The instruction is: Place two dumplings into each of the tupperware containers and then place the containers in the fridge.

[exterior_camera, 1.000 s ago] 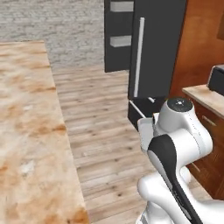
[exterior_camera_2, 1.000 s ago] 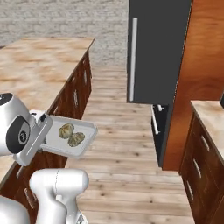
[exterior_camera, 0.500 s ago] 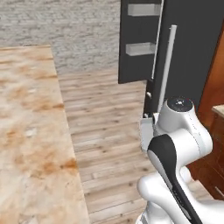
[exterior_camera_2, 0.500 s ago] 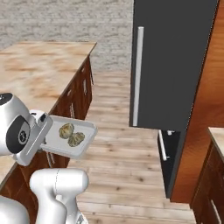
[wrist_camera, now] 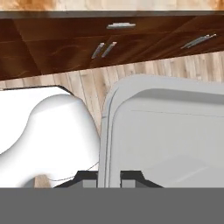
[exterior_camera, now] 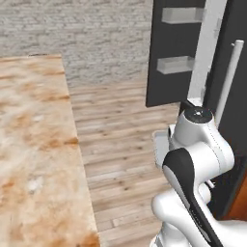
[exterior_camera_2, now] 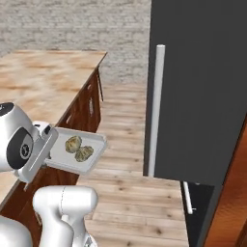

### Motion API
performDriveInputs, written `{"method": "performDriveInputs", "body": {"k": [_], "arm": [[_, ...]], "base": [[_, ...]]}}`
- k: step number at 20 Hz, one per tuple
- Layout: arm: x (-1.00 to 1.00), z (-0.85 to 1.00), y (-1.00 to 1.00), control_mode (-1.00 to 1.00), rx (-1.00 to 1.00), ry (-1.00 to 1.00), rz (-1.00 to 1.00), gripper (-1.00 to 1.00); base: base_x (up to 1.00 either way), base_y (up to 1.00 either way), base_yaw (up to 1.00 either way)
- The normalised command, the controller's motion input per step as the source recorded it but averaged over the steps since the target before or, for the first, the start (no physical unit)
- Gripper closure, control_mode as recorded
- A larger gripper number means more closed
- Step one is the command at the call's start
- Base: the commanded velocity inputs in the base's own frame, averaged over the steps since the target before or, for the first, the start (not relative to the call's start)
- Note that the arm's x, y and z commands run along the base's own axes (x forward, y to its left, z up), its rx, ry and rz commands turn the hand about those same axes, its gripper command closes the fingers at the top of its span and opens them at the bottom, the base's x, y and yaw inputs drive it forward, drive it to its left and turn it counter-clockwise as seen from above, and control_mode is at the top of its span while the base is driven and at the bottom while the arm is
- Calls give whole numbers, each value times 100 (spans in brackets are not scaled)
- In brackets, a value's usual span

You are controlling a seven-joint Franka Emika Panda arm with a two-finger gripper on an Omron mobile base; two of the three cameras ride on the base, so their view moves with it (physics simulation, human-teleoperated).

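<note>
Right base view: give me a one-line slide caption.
Hand carries a tupperware container holding two dumplings toward the fridge.

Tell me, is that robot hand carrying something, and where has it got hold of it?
Yes. The gripper is shut on the rim of a tupperware container, pinching its edge at one end. Two dumplings lie inside.

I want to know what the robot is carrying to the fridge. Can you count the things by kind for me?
Dumplings: 2, side by side in the tray
Tupperware container: 1, held by its rim in the claw
Fridge: 1, tall and dark with a silver bar handle
Total: 4 things
</note>
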Motion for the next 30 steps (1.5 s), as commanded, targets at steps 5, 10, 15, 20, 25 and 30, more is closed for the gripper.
{"method": "performDriveInputs", "body": {"k": [5,10,15,20,25,30], "arm": [[0,0,0,100,0,0,0,100],[0,0,0,100,0,0,0,100],[0,0,0,100,0,0,0,100],[0,0,0,100,0,0,0,100],[0,0,0,100,0,0,0,100],[0,0,0,100,0,0,0,100]], "base": [[72,-1,-3],[36,-8,-31],[39,8,-38],[65,34,-28],[28,14,-49],[23,27,-54]]}}
